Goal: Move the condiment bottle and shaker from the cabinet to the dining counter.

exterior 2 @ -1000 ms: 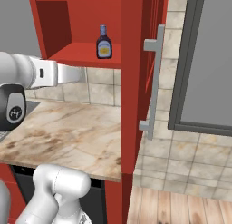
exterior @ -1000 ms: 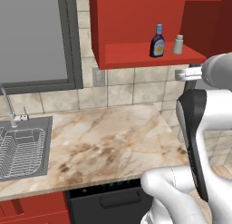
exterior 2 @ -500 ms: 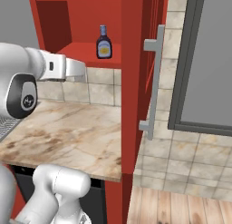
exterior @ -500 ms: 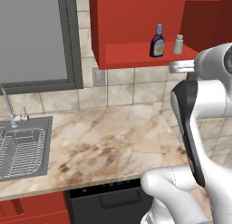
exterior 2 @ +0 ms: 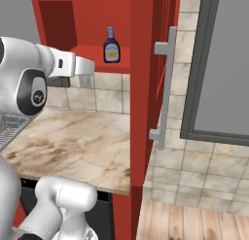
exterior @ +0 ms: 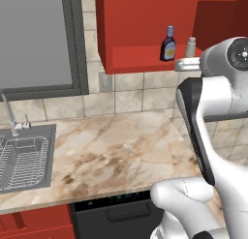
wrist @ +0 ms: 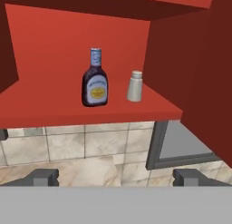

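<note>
- The pincer [wrist: 116, 177] stands wide open and empty, its two dark tips spread far apart at the bottom of the hand view, below and in front of the cabinet shelf.
- The condiment bottle [wrist: 94, 78] stands upright on the bottom shelf of the cabinet [wrist: 68, 46], near the middle; it is dark, squat-bodied, with a narrow neck, a pale blue-grey cap and a light label.
- The shaker [wrist: 134, 86] stands upright just to the bottle's right, apart from it, shorter, pale grey with a rounded top.
- The left base view shows bottle [exterior: 168, 44] and shaker [exterior: 191, 47] side by side; in the right base view the bottle [exterior 2: 112, 45] is plain while the shaker's place is hidden behind the open cabinet door [exterior 2: 148, 88], whose silver bar handle [exterior 2: 164, 88] faces the camera.
- The arm [exterior: 213, 102] rises bent, its wrist reaching level toward the shelf's front edge, short of both things.
- Beneath lies the marble desk [exterior: 106, 156], with a sink [exterior: 24, 156] at its left and tiled wall behind.
</note>
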Available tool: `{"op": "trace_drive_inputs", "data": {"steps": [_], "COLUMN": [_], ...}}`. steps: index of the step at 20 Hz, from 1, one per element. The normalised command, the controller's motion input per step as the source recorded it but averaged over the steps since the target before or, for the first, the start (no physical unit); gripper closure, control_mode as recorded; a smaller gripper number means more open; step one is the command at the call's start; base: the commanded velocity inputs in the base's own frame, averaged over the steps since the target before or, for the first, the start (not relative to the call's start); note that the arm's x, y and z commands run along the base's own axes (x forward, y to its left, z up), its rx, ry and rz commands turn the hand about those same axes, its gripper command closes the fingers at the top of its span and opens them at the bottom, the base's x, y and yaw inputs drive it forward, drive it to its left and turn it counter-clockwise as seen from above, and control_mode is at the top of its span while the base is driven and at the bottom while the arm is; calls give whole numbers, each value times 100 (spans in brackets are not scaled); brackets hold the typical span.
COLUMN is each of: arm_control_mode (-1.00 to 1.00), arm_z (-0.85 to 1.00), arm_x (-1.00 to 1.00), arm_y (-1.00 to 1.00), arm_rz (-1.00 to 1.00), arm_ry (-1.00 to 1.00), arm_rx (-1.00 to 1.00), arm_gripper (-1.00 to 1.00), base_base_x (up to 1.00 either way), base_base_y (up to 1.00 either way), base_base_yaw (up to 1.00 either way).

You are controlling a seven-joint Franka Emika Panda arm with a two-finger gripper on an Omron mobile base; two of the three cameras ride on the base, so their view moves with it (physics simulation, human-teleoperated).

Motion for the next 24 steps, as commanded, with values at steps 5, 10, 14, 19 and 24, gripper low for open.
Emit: {"op": "trace_drive_inputs", "data": {"steps": [5, 10, 14, 19, 24], "arm_control_mode": [-100, -100, -100, -100, -100], "arm_z": [7, 6, 1, 0, 0], "arm_x": [27, 29, 29, 26, 17], "arm_y": [8, 9, 8, 7, 1], "arm_rz": [0, 0, 0, 0, -5], "arm_ry": [3, 4, 1, 0, -3], "arm_rx": [0, 0, 0, 0, 0], "arm_gripper": [-100, -100, -100, -100, -100], "base_base_x": [0, 0, 0, 0, 0], "base_base_y": [0, 0, 0, 0, 0], "base_base_yaw": [0, 0, 0, 0, 0]}}
